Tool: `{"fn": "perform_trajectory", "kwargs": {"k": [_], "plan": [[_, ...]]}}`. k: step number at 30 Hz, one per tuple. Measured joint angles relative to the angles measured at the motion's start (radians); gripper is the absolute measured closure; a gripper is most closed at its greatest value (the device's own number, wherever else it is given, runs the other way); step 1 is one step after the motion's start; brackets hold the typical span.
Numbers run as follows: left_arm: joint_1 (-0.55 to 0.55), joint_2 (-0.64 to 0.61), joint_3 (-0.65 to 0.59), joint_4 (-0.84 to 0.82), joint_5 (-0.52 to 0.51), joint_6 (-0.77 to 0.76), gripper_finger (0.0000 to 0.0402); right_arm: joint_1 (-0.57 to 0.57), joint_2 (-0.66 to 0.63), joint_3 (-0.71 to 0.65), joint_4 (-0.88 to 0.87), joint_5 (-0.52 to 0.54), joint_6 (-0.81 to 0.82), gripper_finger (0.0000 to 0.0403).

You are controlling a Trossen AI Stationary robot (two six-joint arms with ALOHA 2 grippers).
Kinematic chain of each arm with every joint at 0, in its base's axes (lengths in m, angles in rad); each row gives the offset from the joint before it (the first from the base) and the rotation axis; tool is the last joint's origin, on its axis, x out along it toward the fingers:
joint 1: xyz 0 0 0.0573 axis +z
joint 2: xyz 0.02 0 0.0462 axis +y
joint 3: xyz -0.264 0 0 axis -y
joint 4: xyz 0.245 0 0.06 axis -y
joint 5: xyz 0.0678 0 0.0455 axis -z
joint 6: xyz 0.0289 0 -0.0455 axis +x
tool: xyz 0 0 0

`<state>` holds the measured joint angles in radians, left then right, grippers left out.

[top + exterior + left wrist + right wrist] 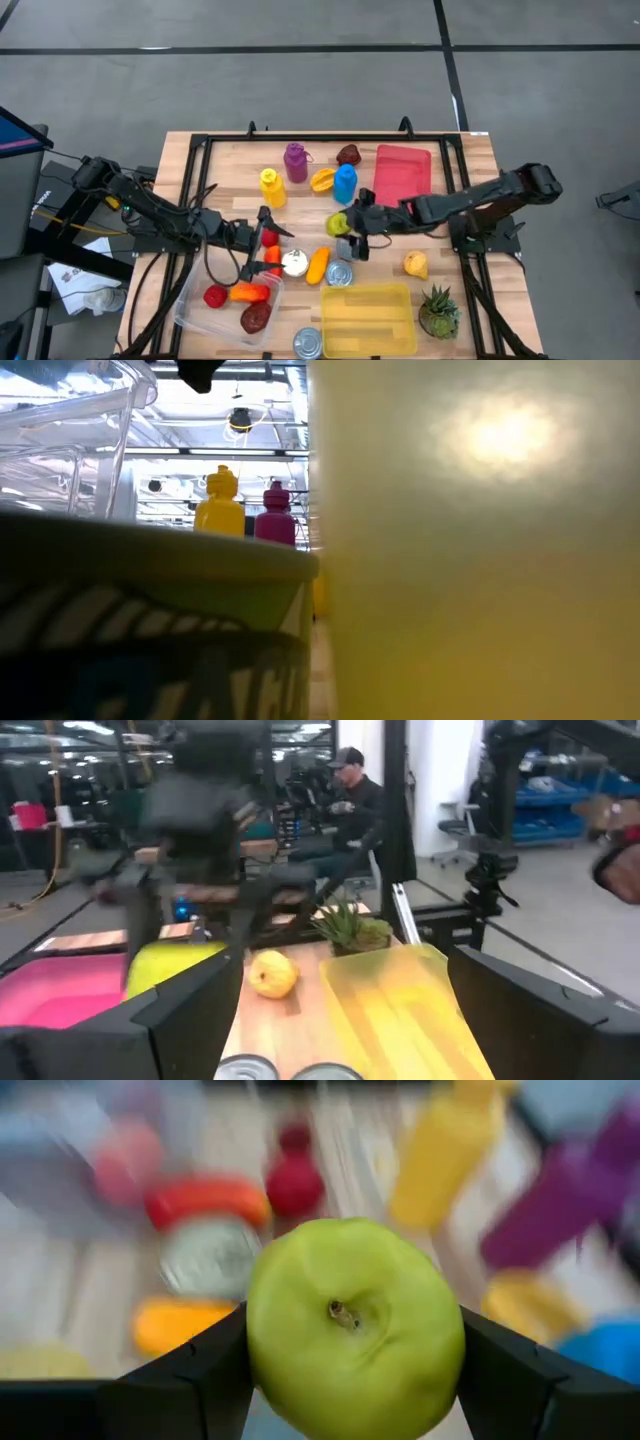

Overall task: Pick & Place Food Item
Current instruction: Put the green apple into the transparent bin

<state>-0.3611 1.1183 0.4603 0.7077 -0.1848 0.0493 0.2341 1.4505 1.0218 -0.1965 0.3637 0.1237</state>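
Green apple (pixel 354 1330): smooth, yellow-green skin, round, w/ a small brown stem pit facing the right wrist cam. No real long axis; stem end points back toward the wrist. It sits clamped between the right gripper (pixel 345 225) fingers (pixel 180 1380), one dark pad pressed on each side. In the high view the apple (pixel 338 224) is near the middle of the table (pixel 480 180), just on the near side of the blue bottle (pixel 345 184) & beside the orange-yellow piece (pixel 322 180). It's lifted off the wood.

Right arm reaches in from the table's right edge, across the near end of the red tray (pixel 403 172).

Left gripper (pixel 262 245) is at the left-centre, by the far rim of the clear bin (pixel 190 305); fingers spread wide, nothing between them in the left wrist view.

Around: yellow bottle (pixel 271 188) & purple bottle (pixel 295 162) toward the far edge, dark red fruit (pixel 349 155) next to the red tray. Orange food piece (pixel 317 265) & two cans (pixel 339 273) sit between the grippers & the yellow tray (pixel 366 320) at the near edge. Yellow pear-like fruit (pixel 416 264) & small spiky plant (pixel 438 312) near the right-near corner. Bin holds red, orange & dark red items.

Left wrist view: a person (pixel 352 795) in a cap sits in the room beyond the table.
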Motion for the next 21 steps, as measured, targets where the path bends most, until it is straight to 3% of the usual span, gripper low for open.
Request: {"fn": "perform_trajectory", "kwargs": {"k": [4, 10, 21], "plan": [[0.038, 0.044, 0.0, 0.079, 0.003, -0.021, 0.0043, 0.06, 0.004, 0.0, 0.161, 0.063, -0.079, 0.0138], [0.099, 0.135, 0.0, 0.246, 0.09, -0.076, 0.002, 0.104, 0.058, 0.0, 0.313, 0.133, -0.168, 0.0138], [0.188, 0.215, 0.0, 0.277, 0.11, -0.117, 0.0002, 0.119, 0.059, 0.0, 0.365, 0.17, -0.197, 0.0138]]}}
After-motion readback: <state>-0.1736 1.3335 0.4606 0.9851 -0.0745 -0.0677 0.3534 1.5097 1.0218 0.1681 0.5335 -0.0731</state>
